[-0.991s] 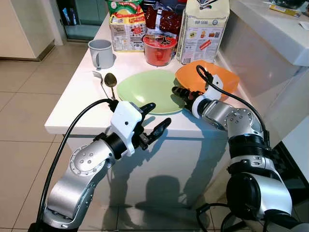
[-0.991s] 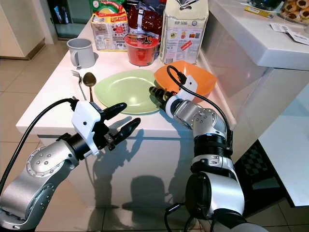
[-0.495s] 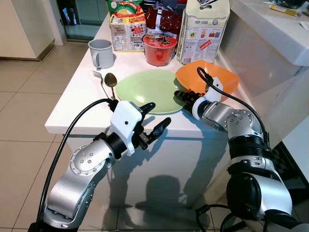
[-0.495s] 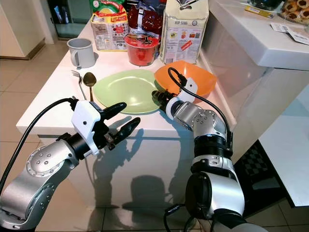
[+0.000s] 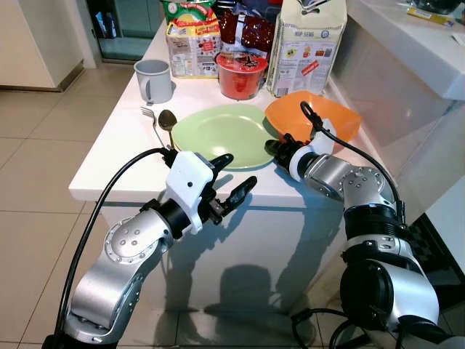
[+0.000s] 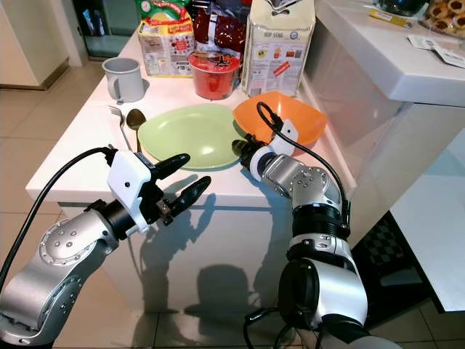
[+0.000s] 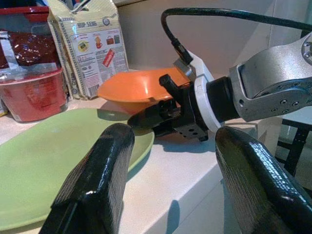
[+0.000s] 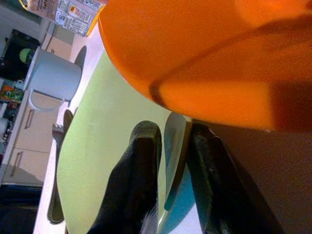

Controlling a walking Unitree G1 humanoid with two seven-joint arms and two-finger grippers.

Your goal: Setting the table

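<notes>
The right gripper's black fingers cover part of the round pale green plate's rim nearest the worktop's front edge, while the tall packets at the worktop's far edge are cropped.

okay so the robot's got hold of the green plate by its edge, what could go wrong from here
1. The right gripper pinches only the thin rim of the green plate, so the plate may slip or tip if lifted.
2. The orange bowl sits right beside that rim; moving the plate could nudge or drag it.
3. The fork and spoon lie close against the plate's far edge, so sliding it that way could push them.
</notes>
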